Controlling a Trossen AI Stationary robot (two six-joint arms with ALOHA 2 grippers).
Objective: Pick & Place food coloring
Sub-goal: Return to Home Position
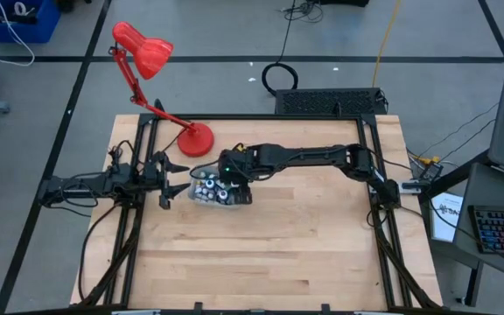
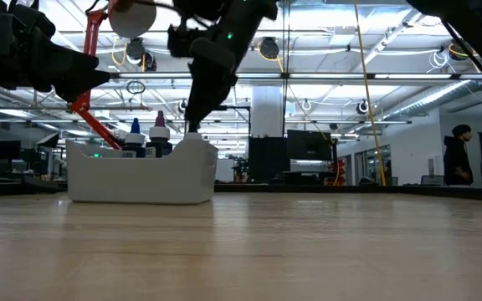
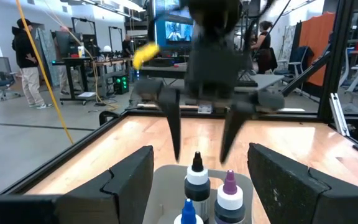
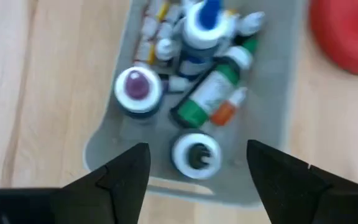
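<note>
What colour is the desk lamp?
The desk lamp is red, clearest in the high view.

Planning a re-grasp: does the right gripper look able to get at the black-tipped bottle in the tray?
Likely yes: the right gripper hangs open above the black-tipped bottle, and the tray is bare on both its sides.

The food coloring [image 1: 210, 187] bottles sit together in the tray [image 1: 243, 200], which lies on the surface [image 1: 278, 254] toward its far left. My right end effector [image 1: 232, 178] hangs just above the tray, and my left end effector [image 1: 175, 180] is just left of it. The lamp [image 1: 196, 140] stands behind the tray.
</note>
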